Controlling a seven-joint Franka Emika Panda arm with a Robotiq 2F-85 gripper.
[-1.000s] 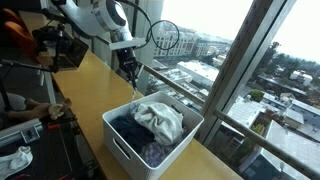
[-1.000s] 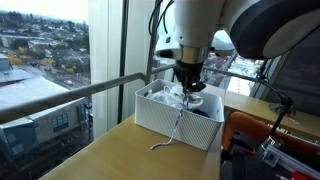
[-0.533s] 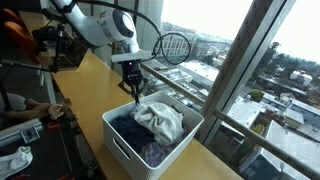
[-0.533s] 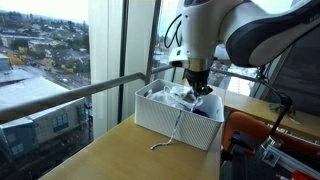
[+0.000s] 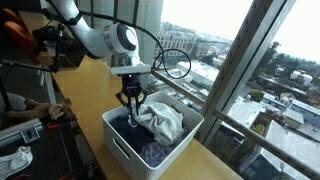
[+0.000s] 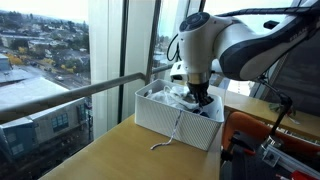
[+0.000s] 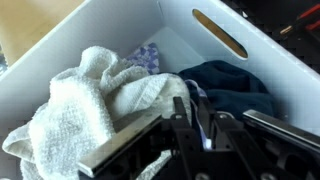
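A white plastic basket [image 5: 120, 142] stands on a wooden counter by the window in both exterior views [image 6: 165, 118]. It holds a white towel [image 5: 162, 118], a dark blue garment [image 7: 238, 85] and a purple patterned cloth [image 7: 148, 58]. My gripper [image 5: 131, 106] is lowered into the basket, beside the towel and over the dark garment [image 6: 201, 97]. In the wrist view its fingers [image 7: 192, 120] stand close together with only a thin gap. I cannot tell whether any fabric is pinched between them. A white cord [image 6: 172, 135] hangs over the basket's outer wall onto the counter.
The wooden counter [image 5: 85, 80] runs along a tall window with a metal rail [image 6: 90, 88]. Black camera gear [image 5: 58, 45] and a person's arm [image 5: 25, 108] are at the counter's far side. An orange-red chair seat is beyond the counter's edge.
The gripper has come from above the basket's far rim down into the basket next to the towel. The clothes have not moved, but the cord's upper end has come down into the basket with the gripper.
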